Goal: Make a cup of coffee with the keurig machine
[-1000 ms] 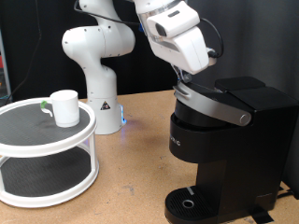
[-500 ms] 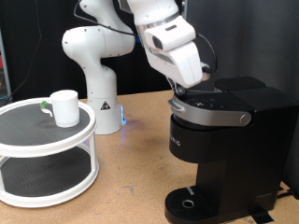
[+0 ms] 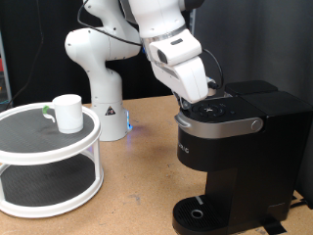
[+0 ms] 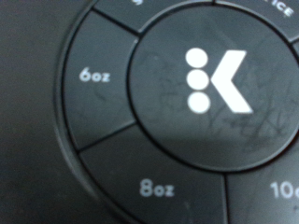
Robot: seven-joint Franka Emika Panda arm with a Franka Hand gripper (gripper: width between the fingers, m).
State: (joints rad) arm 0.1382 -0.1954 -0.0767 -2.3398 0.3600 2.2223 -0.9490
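The keurig machine (image 3: pixel 235 162) stands at the exterior view's right, black, with its silver-grey lid handle (image 3: pixel 231 122) down and level. My gripper (image 3: pixel 193 100) sits right on top of the lid, by the button panel. The wrist view shows only the round button panel (image 4: pixel 201 79) from very close: a centre button with a white K logo, ringed by 6oz (image 4: pixel 95 77) and 8oz (image 4: pixel 157 188) segments. No fingers show there. The white cup (image 3: pixel 67 113) stands far off on a round stand, at the exterior view's left. The drip tray (image 3: pixel 201 213) has nothing on it.
A white two-tier round stand (image 3: pixel 49 147) with dark mesh shelves fills the exterior view's lower left. The white arm base (image 3: pixel 103 73) rises behind it on the brown tabletop (image 3: pixel 137 191), with a small blue light beside its foot.
The keurig's lid was tilted up and has come down flat. My hand moved down and towards the exterior view's left, following the lid onto the machine's top.
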